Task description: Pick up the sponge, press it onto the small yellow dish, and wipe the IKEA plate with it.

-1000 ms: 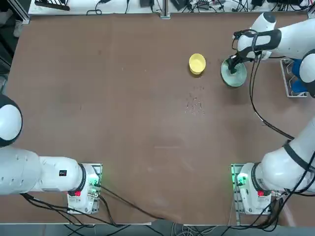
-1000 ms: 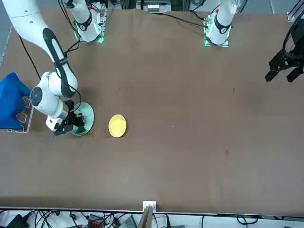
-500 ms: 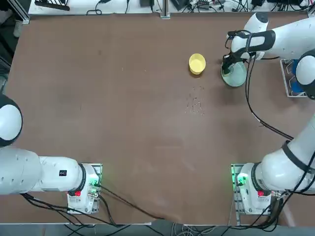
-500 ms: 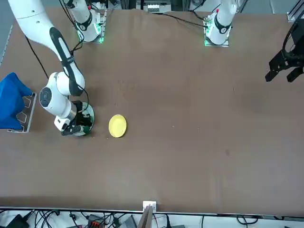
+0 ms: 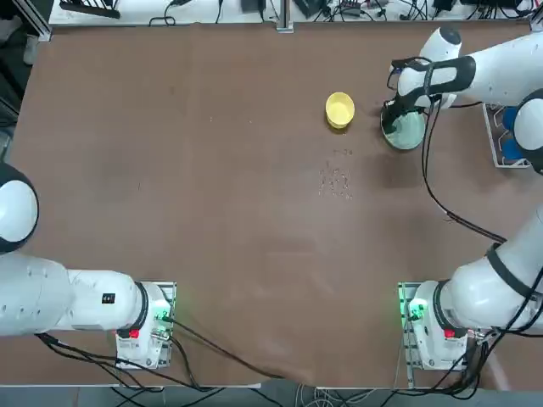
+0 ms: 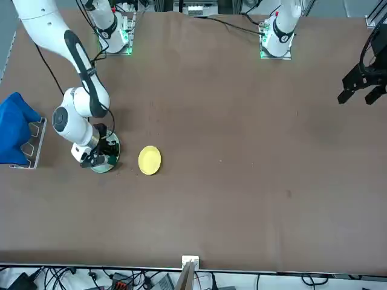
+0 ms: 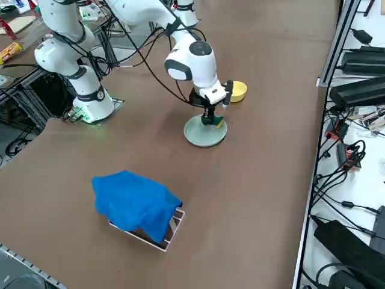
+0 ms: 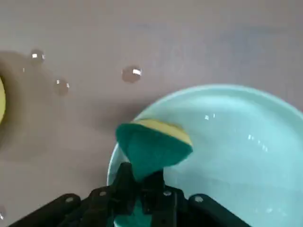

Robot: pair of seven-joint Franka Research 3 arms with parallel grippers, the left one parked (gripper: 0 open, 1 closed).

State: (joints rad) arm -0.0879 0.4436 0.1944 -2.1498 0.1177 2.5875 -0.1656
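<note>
Item: right gripper point(image 8: 142, 189), fingers pinched tight on the sponge point(image 8: 154, 144), green scouring face and yellow foam layer both visible. Position: over the near-dish edge of the IKEA plate point(image 8: 246, 156), the sponge's free end low at the plate's rim; whether it presses on the glaze cannot be told.

Item: IKEA plate point(image 5: 407, 131), pale mint, raised rim, on the table at the far right. Water beads show on its inner surface in the wrist view.

Item: small yellow dish point(image 5: 339, 109), near the plate, apart from it, on the side away from the blue cloth.

Step in hand, as judged: wiping the plate. To do it well, keep the sponge flat and lightly loaded so the plate does not slide or tip on its rim; sweep from the rim across the centre in overlapping passes rather than dwelling at the edge; hold the grip closed throughout.

Item: table point(image 5: 212, 170), brown matte surface. Droplets point(image 8: 131, 74) lie on it between dish and plate; a further scatter of droplets point(image 5: 338, 180) lies toward the robot.

Item: blue cloth point(image 7: 135, 201), draped on a small rack at the table's right edge.

Surroundings: cables point(image 7: 343, 156) and black equipment along the far table border.
</note>
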